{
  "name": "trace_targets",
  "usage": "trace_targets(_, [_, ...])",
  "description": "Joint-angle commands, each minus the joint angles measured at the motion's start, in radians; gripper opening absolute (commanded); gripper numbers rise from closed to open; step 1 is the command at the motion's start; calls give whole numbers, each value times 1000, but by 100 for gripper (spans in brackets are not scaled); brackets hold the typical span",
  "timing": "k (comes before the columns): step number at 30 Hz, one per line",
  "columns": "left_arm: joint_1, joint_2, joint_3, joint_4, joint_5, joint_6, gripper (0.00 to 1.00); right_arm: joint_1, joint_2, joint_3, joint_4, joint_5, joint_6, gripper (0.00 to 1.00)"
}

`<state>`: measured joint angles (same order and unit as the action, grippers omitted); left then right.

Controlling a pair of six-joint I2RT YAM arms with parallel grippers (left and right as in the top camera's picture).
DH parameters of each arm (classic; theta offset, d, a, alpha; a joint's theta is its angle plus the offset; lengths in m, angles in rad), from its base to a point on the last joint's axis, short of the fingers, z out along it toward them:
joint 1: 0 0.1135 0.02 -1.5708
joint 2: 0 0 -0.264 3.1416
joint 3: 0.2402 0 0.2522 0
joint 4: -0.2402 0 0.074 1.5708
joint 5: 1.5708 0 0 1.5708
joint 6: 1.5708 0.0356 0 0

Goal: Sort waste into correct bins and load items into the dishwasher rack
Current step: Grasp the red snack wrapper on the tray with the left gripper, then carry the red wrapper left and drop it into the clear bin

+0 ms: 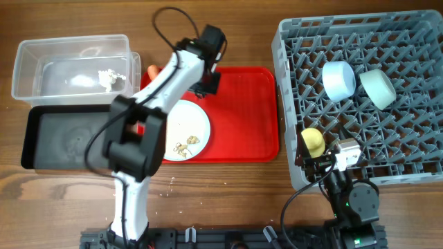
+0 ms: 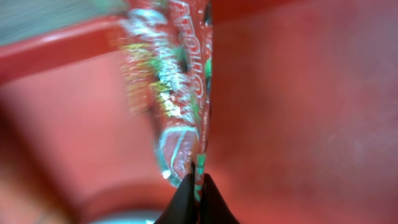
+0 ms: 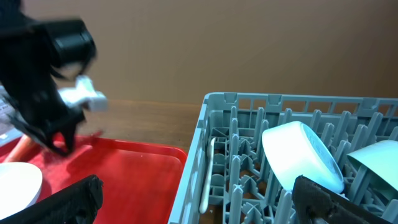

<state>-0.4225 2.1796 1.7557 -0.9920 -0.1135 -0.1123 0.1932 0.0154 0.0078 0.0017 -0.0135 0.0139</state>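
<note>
Over the red tray [image 1: 242, 117], near the top middle, the left gripper [image 2: 199, 180] is pinched tight on the wrapper [image 2: 174, 93]. The right gripper [image 3: 198, 186] is spread wide, holding nothing.

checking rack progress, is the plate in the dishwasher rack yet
No, the plate lies on the red tray, apart from the dishwasher rack.

Red tray [image 1: 242, 117] flat on brown wooden table [image 1: 228, 190], near middle.
</note>
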Motion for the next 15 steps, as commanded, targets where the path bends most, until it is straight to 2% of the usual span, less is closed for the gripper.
trace_targets(1, [135,-258,53,-31,-101,-229,4,-4,-11,-3,6,13,13,100])
trace_targets(4, [307,-308,53,-43,-98,-299,4,-4,-11,-3,6,13,13,100])
trace_targets(8, [456,-249,49,-38,-97,-344,5,-4,-11,-3,6,13,13,100])
trace_targets(11, [561,-177,49,-19,-91,-428,12,-4,-11,-3,6,13,13,100])
trace_targets(14, [603,-166,51,6,-40,-427,54,-4,-11,-3,6,13,13,100])
trace_targets(15, [610,-179,63,-1,2,-427,82,-4,-11,-3,6,13,13,100])
